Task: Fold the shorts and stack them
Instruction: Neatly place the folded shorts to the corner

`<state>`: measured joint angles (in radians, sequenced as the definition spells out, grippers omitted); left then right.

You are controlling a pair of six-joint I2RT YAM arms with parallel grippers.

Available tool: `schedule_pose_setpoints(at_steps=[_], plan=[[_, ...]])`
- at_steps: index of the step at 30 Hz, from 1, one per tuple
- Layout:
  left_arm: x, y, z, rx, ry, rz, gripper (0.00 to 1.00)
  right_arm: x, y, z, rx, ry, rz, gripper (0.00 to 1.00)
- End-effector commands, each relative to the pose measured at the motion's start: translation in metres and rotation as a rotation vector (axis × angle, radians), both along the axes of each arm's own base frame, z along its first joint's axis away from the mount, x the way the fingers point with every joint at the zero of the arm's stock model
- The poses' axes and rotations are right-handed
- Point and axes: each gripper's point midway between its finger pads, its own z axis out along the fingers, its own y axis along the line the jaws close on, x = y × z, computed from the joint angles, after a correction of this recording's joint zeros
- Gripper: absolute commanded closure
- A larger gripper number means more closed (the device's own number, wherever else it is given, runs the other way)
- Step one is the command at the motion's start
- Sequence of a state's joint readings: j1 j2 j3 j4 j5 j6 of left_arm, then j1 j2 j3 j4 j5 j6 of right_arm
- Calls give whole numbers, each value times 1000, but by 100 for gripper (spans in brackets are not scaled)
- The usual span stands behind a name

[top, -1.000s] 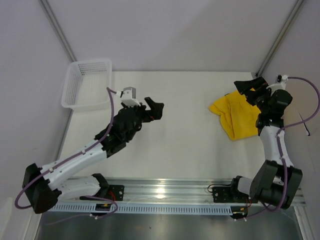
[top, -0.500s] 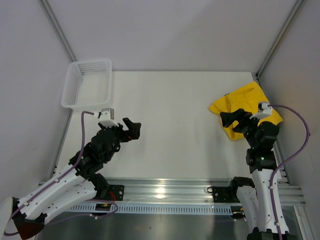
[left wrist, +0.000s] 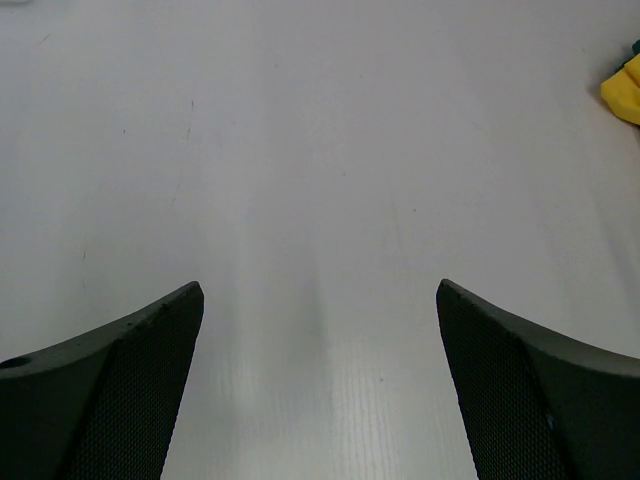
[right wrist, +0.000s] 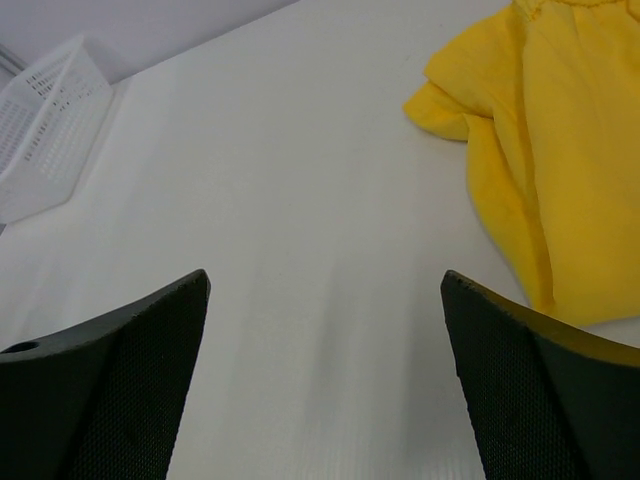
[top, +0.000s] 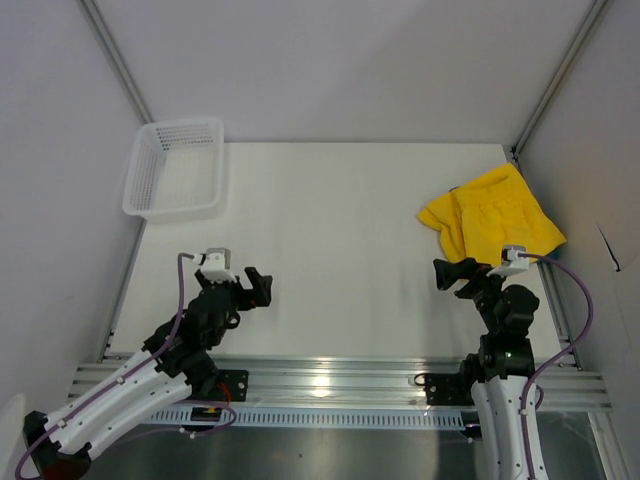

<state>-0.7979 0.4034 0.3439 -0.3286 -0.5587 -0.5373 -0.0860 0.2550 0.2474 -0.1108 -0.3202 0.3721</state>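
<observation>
Currently the yellow shorts (top: 490, 218) lie rumpled at the bench's (top: 350, 240) far right corner, soft, light, likely draping, best pinched at the waistband edge; left pincer (top: 257, 287) and right pincer (top: 452, 273) gape wide, empty.

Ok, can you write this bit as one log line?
left fingers: open, empty | right fingers: open, empty | yellow shorts: far right, unfolded | basket: far left

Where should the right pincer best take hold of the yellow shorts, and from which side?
Probably the near left corner of the yellow shorts, coming from the table's middle: there the cloth bunches into a raised fold, and the open right pincer sits just before it.
</observation>
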Motion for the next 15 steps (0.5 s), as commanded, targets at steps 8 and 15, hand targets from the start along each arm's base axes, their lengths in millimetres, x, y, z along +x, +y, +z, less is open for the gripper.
schedule_pose_setpoints(at_steps=[8, 15], plan=[[5, 5, -1, -4, -60, 19, 1, 5, -1, -13, -9, 12, -3, 0], [4, 4, -3, -6, -46, 18, 1, 4, -3, -13, -5, 2, -16, 1]])
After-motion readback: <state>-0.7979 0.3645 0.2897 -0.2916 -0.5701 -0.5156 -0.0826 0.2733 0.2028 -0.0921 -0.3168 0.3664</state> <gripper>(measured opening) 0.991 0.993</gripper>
